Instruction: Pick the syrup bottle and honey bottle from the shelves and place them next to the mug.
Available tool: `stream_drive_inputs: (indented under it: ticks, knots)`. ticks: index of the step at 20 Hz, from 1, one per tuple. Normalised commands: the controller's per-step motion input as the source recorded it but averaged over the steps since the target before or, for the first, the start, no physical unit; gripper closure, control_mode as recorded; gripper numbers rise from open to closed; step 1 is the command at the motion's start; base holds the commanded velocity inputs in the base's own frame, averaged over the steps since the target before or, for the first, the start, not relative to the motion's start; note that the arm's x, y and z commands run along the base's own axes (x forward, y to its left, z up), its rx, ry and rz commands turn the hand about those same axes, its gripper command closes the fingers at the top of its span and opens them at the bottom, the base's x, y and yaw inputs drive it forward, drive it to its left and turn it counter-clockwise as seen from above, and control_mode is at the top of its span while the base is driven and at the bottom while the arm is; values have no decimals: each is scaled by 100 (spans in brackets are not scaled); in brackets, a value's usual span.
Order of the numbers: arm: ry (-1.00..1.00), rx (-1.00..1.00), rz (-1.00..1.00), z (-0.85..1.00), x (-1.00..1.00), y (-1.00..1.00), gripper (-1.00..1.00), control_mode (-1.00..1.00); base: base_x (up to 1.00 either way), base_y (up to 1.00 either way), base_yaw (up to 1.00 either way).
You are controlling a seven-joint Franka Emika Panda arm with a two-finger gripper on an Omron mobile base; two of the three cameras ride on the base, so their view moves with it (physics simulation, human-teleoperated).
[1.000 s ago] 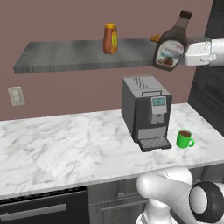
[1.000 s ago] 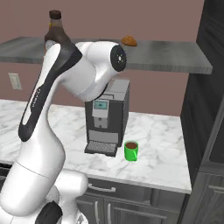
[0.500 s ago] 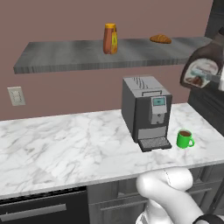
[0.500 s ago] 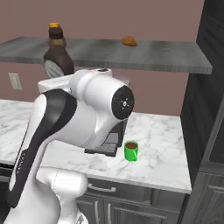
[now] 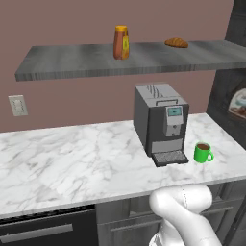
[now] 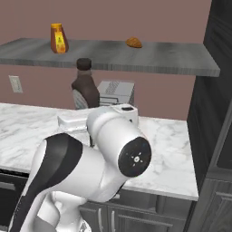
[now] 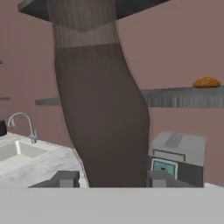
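Syrup bottle [image 7: 103, 109], dark brown with pear-shaped body and dark cap, clamped upright between the two dark fingertips [image 7: 65, 178] of the gripper [image 7: 111, 179], well off the shelf and above the white marble countertop [image 6: 172, 158]. Behind it, boxy grey coffee machine [image 5: 161, 122]. Beside that machine, small bright green mug [image 5: 203, 152]. Higher up, on the long grey wood-grain shelf [image 5: 72, 60]: slim amber-orange honey bottle [image 5: 121, 42], upright, and a brown croissant [image 5: 176, 43].
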Motion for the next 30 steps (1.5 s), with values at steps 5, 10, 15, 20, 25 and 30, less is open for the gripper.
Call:
stream_drive_inputs:
  ticks: [5, 10, 15, 20, 25, 30]
  knots:
    - [16, -4, -35, -54, 4, -38, 100, -100, 0, 0, 0]
    - [15, 0, -33, -44, 2, -8, 100, -100, 0, 0, 0]
    - [1, 0, -9, -59, 53, -13, 100, -100, 0, 0, 0]
    - [5, 0, 0, -38, 74, -23, 100, -100, 0, 0, 0]
    - [10, 0, 0, -12, 39, -43, 100, -100, 0, 0, 0]
    - [7, 0, 0, -23, 11, -45, 100, -100, 0, 0, 0]
